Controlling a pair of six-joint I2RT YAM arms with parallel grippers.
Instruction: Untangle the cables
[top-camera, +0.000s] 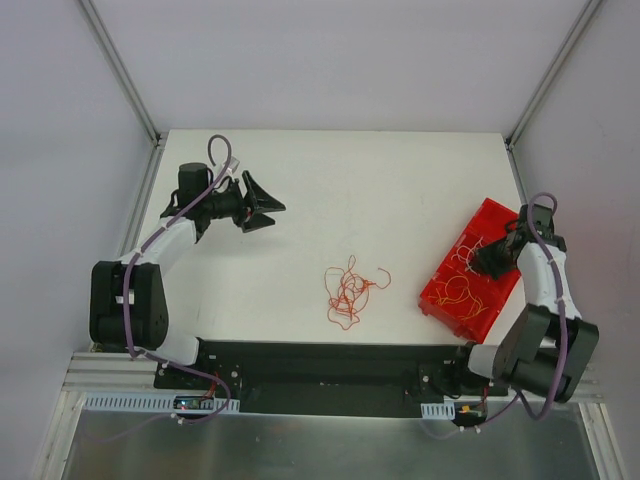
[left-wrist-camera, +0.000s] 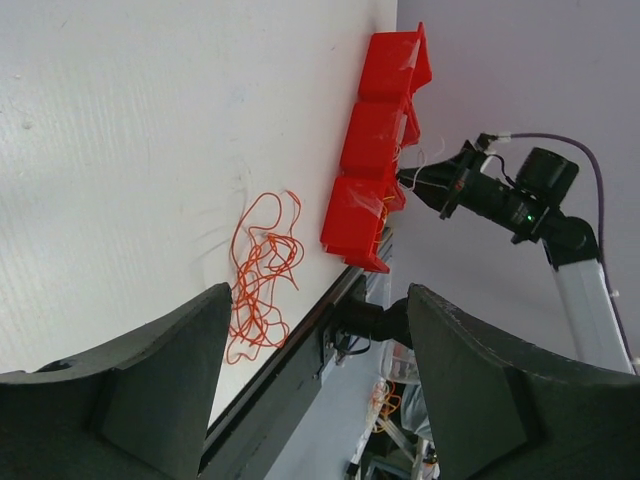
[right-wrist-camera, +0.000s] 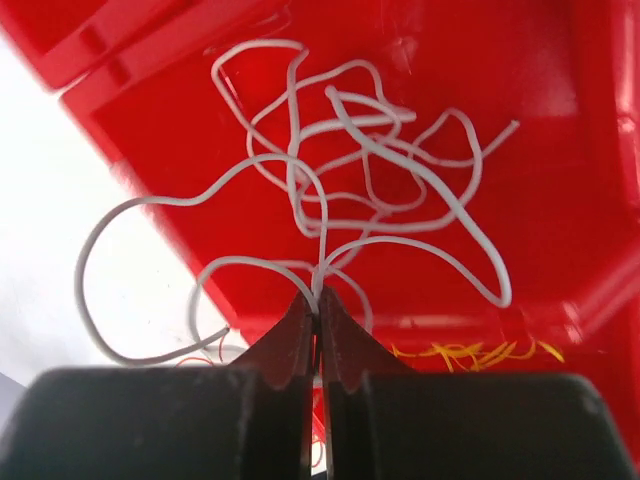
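Note:
A loose tangle of red-orange cables (top-camera: 348, 292) (left-wrist-camera: 262, 270) lies on the white table near its front edge. Far from it, at the back left, my left gripper (top-camera: 262, 205) (left-wrist-camera: 315, 390) hangs open and empty above the table. My right gripper (top-camera: 490, 258) (right-wrist-camera: 318, 295) is over the red bin (top-camera: 440, 300) and is shut on the whitish cables (right-wrist-camera: 370, 160). Their curls spread across one compartment, and one loop hangs out past the bin's wall (right-wrist-camera: 150, 50). Yellow-orange cables (right-wrist-camera: 470, 352) (top-camera: 462, 295) lie in the neighbouring compartment.
The red bin (left-wrist-camera: 352, 215) has three compartments and stands slanted at the table's right front. A black rail (top-camera: 320, 365) runs along the near edge between the two arm bases. Grey walls close in the table on three sides.

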